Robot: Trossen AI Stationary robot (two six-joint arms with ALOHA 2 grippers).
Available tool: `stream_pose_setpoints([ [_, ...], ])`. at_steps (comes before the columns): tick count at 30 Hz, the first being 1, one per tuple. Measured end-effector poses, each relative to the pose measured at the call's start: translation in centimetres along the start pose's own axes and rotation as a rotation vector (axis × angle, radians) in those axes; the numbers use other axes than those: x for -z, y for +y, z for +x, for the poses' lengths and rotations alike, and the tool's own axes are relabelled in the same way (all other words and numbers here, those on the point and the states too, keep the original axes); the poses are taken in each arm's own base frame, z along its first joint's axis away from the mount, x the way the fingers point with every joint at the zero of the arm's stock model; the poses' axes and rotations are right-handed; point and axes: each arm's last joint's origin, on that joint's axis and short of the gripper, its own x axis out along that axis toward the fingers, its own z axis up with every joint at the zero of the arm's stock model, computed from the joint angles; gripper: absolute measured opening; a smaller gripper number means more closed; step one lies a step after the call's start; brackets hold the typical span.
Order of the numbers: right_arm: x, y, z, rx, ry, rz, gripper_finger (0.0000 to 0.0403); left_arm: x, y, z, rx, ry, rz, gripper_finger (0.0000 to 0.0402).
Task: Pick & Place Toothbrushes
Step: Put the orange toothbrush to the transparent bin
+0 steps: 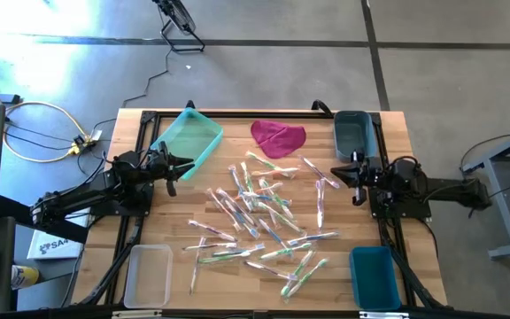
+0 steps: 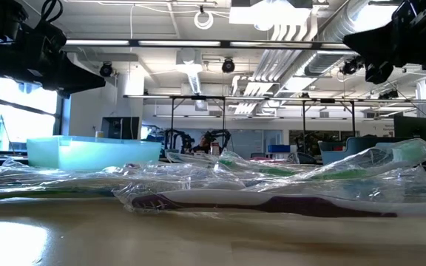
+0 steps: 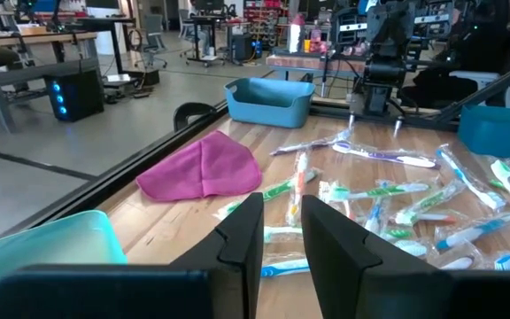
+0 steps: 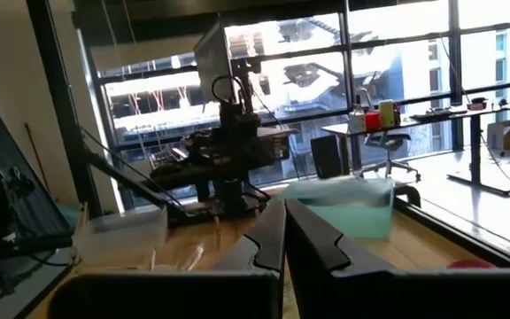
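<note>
- Counting from your overhead camera, you have four bins on the table (image 1: 397,124), one toward each corner: a light teal bin (image 1: 187,139), a grey-blue bin (image 1: 351,133), a clear bin (image 1: 147,274) and a deep blue bin (image 1: 374,276).
- You have one magenta cloth (image 1: 278,136), lying between the teal and grey-blue bins, just beyond the pile.
- You will find the toothbrushes (image 1: 259,213) scattered across the middle of the table between the two arms; they overlap in their shiny wrappers, so an exact count is not possible, but it runs to roughly two or three dozen.
- You can see two arms, one at each side edge, both raised clear of the pile.
- Your left gripper (image 1: 181,165) sits beside the teal bin with its fingers (image 3: 242,239) a little apart, a narrow gap between them and nothing in it.
- Your right gripper (image 1: 336,174) sits near the grey-blue bin, clenched with fingertips (image 4: 268,235) touching and nothing held.
- From table height, the wrappers glare and merge; only a dark purple-handled brush (image 2: 272,201) in front reads clearly, and both arms are cut off at the upper corners.
- You can tell from overhead that no bin holds a brush.
</note>
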Motion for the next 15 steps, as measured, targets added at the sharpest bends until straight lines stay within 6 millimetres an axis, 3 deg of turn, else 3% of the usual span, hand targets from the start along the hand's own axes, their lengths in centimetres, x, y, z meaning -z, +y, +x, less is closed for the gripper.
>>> stream_pose_setpoints([
  [6,-0.4,0.3,0.9,-0.011,0.022,-0.023,0.0003,0.0,0.0,0.0,0.000,0.000,0.000,0.0074],
  [15,-3.2,0.9,3.7,-0.007,0.096,-0.071,0.0002,0.0,0.0,0.0,0.000,0.000,0.000,0.0074],
])
